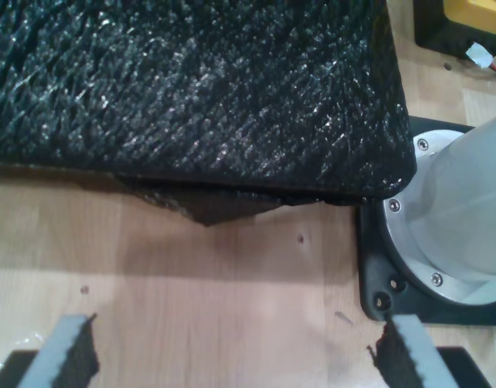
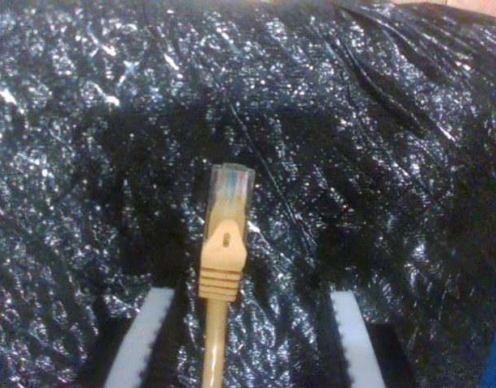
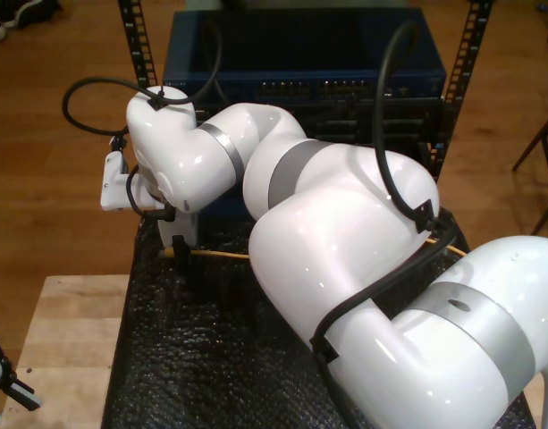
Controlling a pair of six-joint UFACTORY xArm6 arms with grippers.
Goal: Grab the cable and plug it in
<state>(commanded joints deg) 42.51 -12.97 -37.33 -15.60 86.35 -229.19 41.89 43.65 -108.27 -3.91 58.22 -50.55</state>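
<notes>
1. You see the cable [image 2: 223, 242] lying on the black mat [image 2: 377, 162], between the two fingers of my second gripper [image 2: 246, 339]. Those fingers stand apart, one on each side of the yellow-orange line, and neither pad [image 2: 142, 339] clearly touches it.
2. Its long axis runs straight out along the gripper's own line. The clear plug [image 2: 229, 187] leads, pointing away from the gripper, with the ribbed orange boot just behind it.
3. In the exterior view, the cable [image 3: 222, 255] shows as a thin yellow line lying across the mat [image 3: 184, 357], running from beside my second gripper [image 3: 177, 248] toward that view's right, where it passes behind the big white arm [image 3: 345, 232].
4. A blue rack unit [image 3: 300, 54] with rows of ports sits at the far side, beyond the mat.
5. My first gripper [image 1: 231, 356] has its fingers wide apart with nothing between them, over a bare wooden table [image 1: 231, 275], near the mat's edge [image 1: 191, 89] and just beside a round arm base [image 1: 450, 234].
</notes>
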